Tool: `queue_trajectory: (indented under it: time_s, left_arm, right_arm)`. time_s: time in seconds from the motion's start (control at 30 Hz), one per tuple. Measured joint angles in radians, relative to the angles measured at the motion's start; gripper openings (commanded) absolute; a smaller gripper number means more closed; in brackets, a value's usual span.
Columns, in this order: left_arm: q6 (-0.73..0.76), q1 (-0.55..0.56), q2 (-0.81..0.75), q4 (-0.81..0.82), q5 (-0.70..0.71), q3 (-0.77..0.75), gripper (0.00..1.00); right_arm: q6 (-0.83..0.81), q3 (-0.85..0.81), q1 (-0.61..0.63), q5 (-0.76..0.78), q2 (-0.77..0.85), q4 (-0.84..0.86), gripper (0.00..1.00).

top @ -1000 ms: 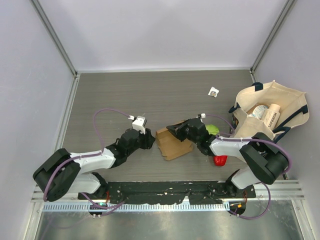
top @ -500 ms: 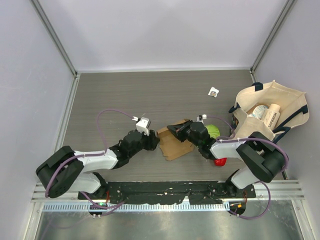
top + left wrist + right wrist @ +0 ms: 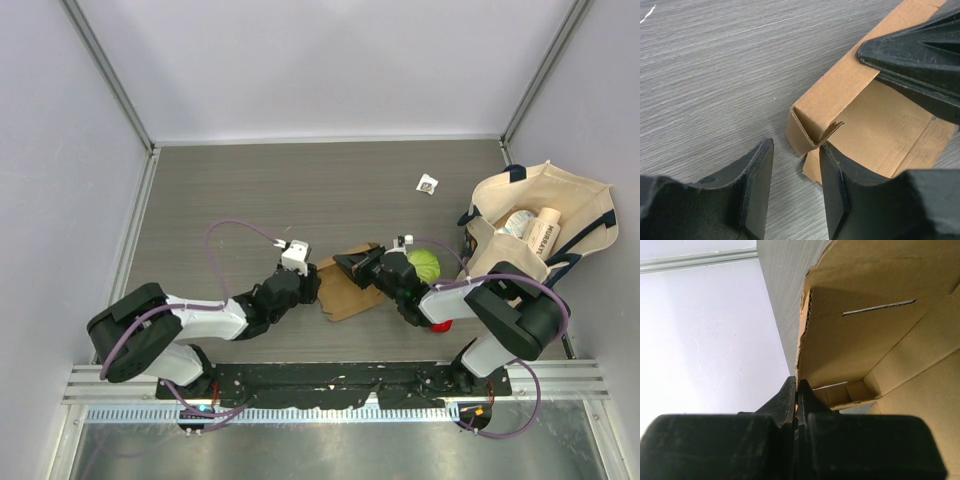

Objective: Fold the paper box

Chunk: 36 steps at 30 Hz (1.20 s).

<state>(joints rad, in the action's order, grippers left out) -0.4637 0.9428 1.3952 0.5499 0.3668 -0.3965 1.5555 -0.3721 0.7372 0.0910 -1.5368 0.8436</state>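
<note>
The paper box (image 3: 345, 290) is a small brown kraft carton lying partly folded on the table between the arms. In the left wrist view the paper box (image 3: 880, 125) shows a raised side wall and a bent corner flap. My left gripper (image 3: 795, 165) is open, its right finger touching the corner flap, its left finger over bare table; from above my left gripper (image 3: 310, 285) sits at the box's left edge. My right gripper (image 3: 352, 266) is shut on the box's far wall; in the right wrist view my right gripper (image 3: 798, 385) pinches that wall's edge (image 3: 805, 315).
A green cabbage (image 3: 424, 264) lies just right of the right wrist, a red object (image 3: 441, 322) below it. A cream tote bag (image 3: 540, 225) with bottles stands at the right wall. A small wrapper (image 3: 428, 184) lies farther back. Grey walls enclose the table.
My left gripper has moved slightly right to the box's left edge. My right gripper has drawn slightly nearer with the box wall in it, tilting the box.
</note>
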Motion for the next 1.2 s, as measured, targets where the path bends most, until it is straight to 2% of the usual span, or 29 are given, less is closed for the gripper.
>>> queue_trajectory:
  time_s: [0.1,0.37,0.53,0.8,0.93,1.03,1.1,1.13,1.2]
  left_arm:
    - [0.001,0.027,0.027,0.0,0.049,-0.019,0.44]
    - [-0.017,0.093,0.116,-0.031,0.23,-0.106,0.3]
    - [-0.056,0.112,0.171,-0.106,0.336,-0.182,0.3]
    - [-0.152,0.138,0.268,-0.23,0.525,-0.294,0.0]
    - [-0.267,0.143,0.337,-0.396,0.637,-0.407,0.0]
    - [-0.315,0.15,0.357,-0.453,0.675,-0.435,0.0]
    - [-0.301,0.151,0.354,-0.425,0.678,-0.416,0.0]
    - [-0.275,0.151,0.343,-0.369,0.671,-0.385,0.0]
    - [-0.214,0.146,0.307,-0.254,0.646,-0.309,0.0]
  right_arm:
    - [-0.001,0.01,0.005,0.008,-0.002,0.019,0.01]
    - [0.004,0.035,0.019,0.039,-0.001,0.055,0.0]
    - [0.018,0.037,0.027,0.066,-0.002,0.062,0.0]
    - [0.064,0.038,0.052,0.107,-0.015,0.078,0.01]
    - [0.116,0.043,0.087,0.164,-0.028,0.097,0.01]
    - [0.148,0.044,0.109,0.201,-0.044,0.118,0.06]
    - [0.154,0.044,0.121,0.216,-0.049,0.125,0.18]
    - [0.153,0.043,0.123,0.216,-0.05,0.127,0.31]
    - [0.13,0.037,0.128,0.201,-0.047,0.119,0.45]
